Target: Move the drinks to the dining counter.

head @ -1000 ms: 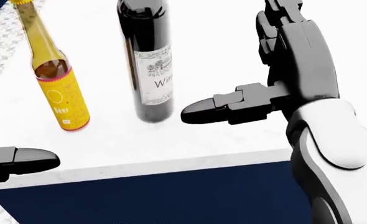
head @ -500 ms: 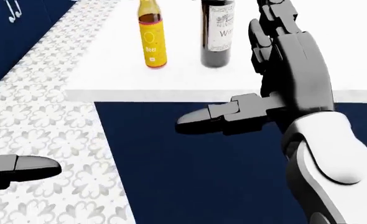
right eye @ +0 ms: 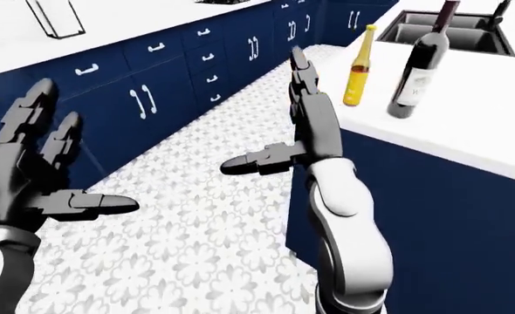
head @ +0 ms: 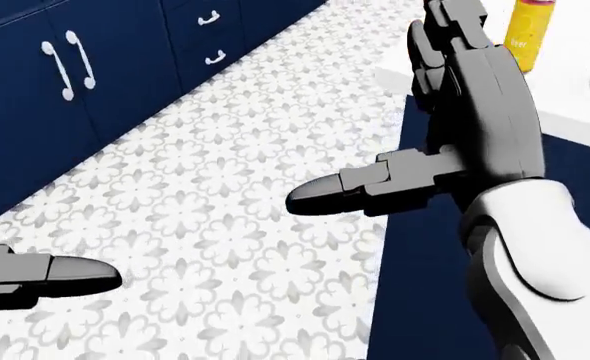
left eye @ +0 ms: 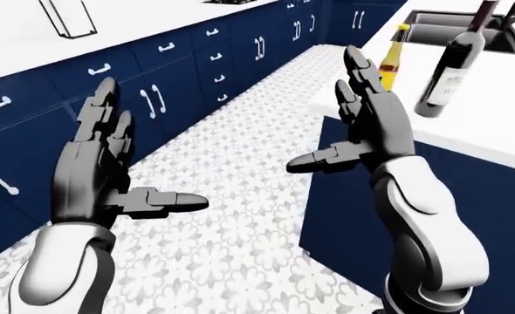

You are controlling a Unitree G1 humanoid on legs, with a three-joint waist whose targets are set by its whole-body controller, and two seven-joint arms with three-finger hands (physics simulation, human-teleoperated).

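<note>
**Both hands open and empty beside the counter corner**

A white counter [right eye: 467, 131] on a dark blue base fills the right of the eye views. Its near corner juts toward the patterned tile floor [left eye: 240, 196]. That floor runs as an open aisle up the middle of the views, between the counter and a row of navy cabinets [left eye: 153, 85] along the left.

The right hand [left eye: 362, 131] is raised with fingers spread wide and thumb stuck out to the left. It grips nothing and touches nothing. In the left-eye view it hangs in front of the counter corner. The left hand [left eye: 100, 176] is likewise splayed open and empty, held over the floor near the cabinets.

The beer bottle [right eye: 360, 67], yellow with a gold cap, stands upright on the counter close to its left edge. The wine bottle [right eye: 417, 72], dark with a white label, stands just to its right, apart from it. Both are to the right of the right hand in the views and clear of its fingers. A dark sink [right eye: 454, 29] is set into the counter beyond the bottles.
</note>
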